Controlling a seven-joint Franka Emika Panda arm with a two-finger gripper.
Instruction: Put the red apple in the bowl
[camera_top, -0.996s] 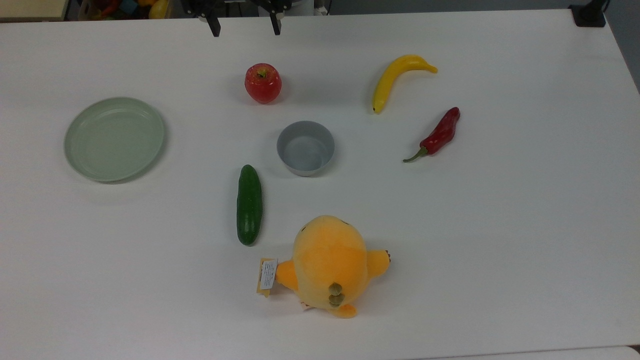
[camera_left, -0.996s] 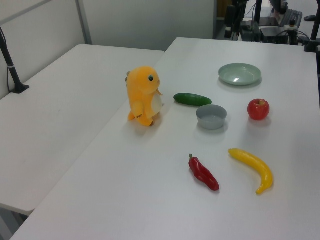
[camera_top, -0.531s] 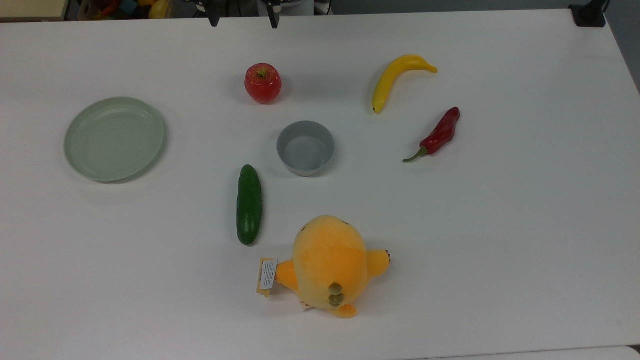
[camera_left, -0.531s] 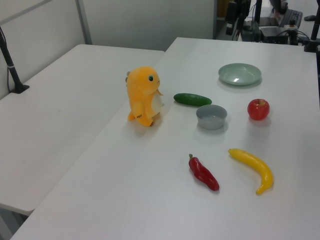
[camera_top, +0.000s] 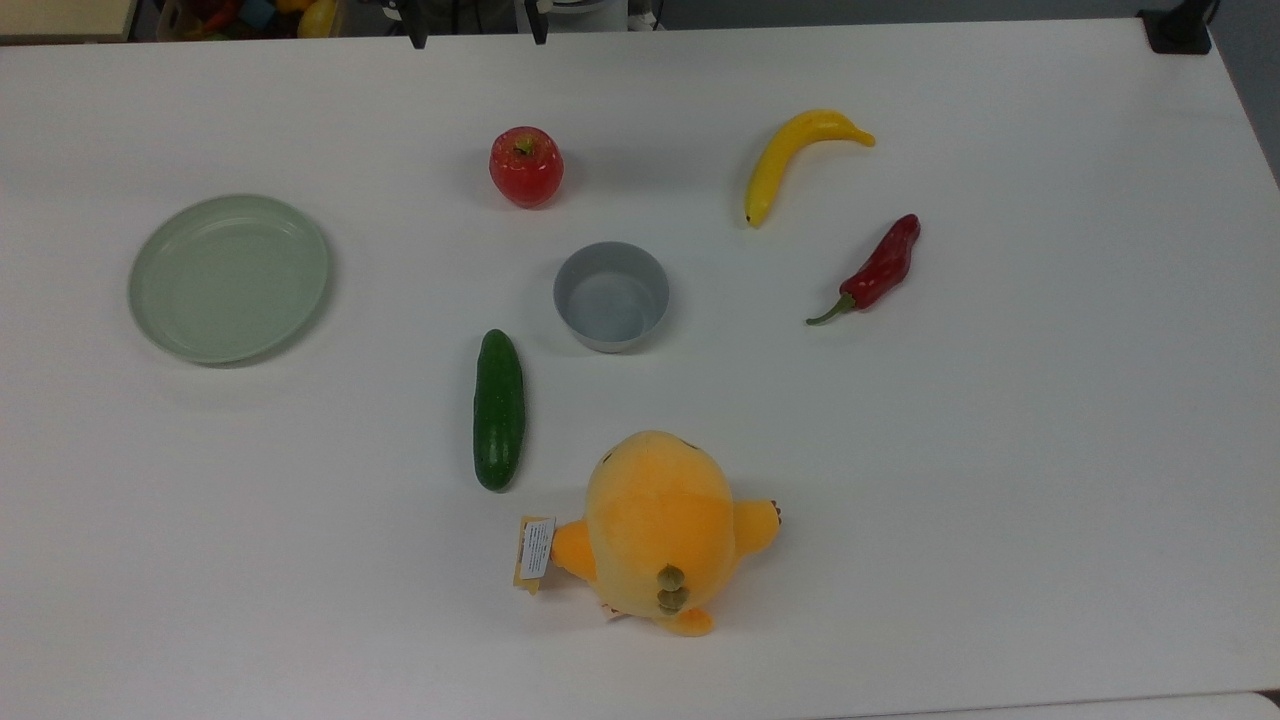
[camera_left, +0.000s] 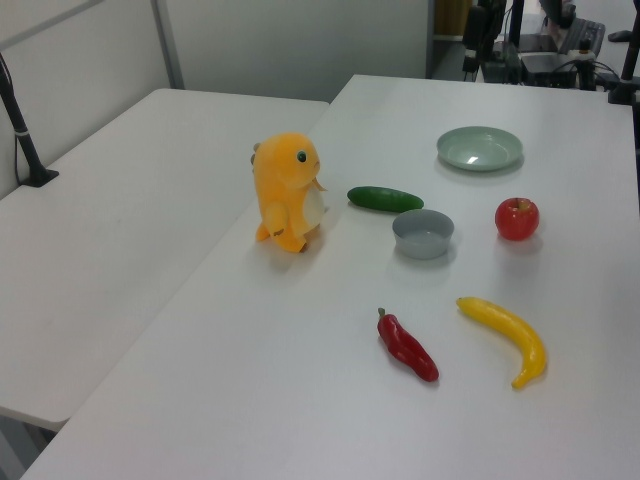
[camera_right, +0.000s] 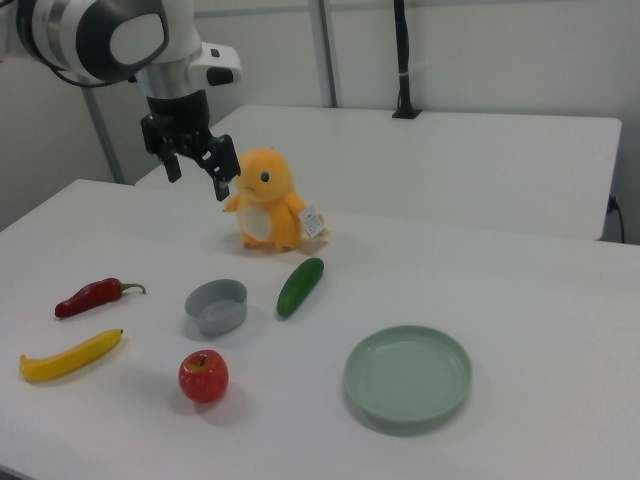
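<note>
The red apple (camera_top: 526, 166) (camera_left: 517, 218) (camera_right: 203, 376) rests on the white table, a short way from the grey bowl (camera_top: 611, 296) (camera_left: 423, 233) (camera_right: 216, 305), which is empty and upright. My gripper (camera_top: 477, 38) (camera_right: 198, 178) hangs open high above the table with nothing between its black fingers. In the top view its fingertips (camera_top: 415, 40) poke in at the upper edge, beyond the apple. In the right view it hovers well above the bowl and apple, in front of the plush toy.
On the table lie a pale green plate (camera_top: 229, 277), a cucumber (camera_top: 498, 409), an orange plush toy (camera_top: 660, 525), a yellow banana (camera_top: 790, 155) and a red chili pepper (camera_top: 880, 265). A second white table (camera_left: 120, 220) adjoins this one.
In the top view the gripper's fingertips have drawn back toward the upper edge, showing less of themselves. Apple, bowl and the other objects have not moved.
</note>
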